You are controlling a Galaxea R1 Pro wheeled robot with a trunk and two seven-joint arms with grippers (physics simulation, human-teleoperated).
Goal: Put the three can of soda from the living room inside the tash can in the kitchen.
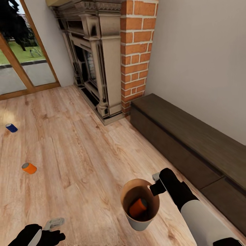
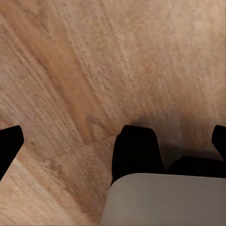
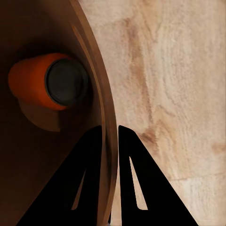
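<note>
Right pincer (image 1: 154, 183) grips the trash can's rim (image 1: 130, 186), one orange can (image 1: 138, 207) inside; left pincer (image 1: 54, 223) gapes empty. Next, I'd say: floor's orange can (image 1: 29, 167).

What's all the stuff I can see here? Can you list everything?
Soda cans: three. Orange can inside the bin; second orange can lying on the floor at left; blue can on the floor beyond it.
Bin: one, pale outside, brown inside, held above the floor.
Floor: light wood planks.
Fireplace: one, greyish beige, beside a red-brick chimney.
Low cabinet: one, dark brown, along the right wall.
Glass door: wood-framed, far left.
Right gripper: black, pinching the bin's rim.
Left gripper: low, over bare floor.
</note>
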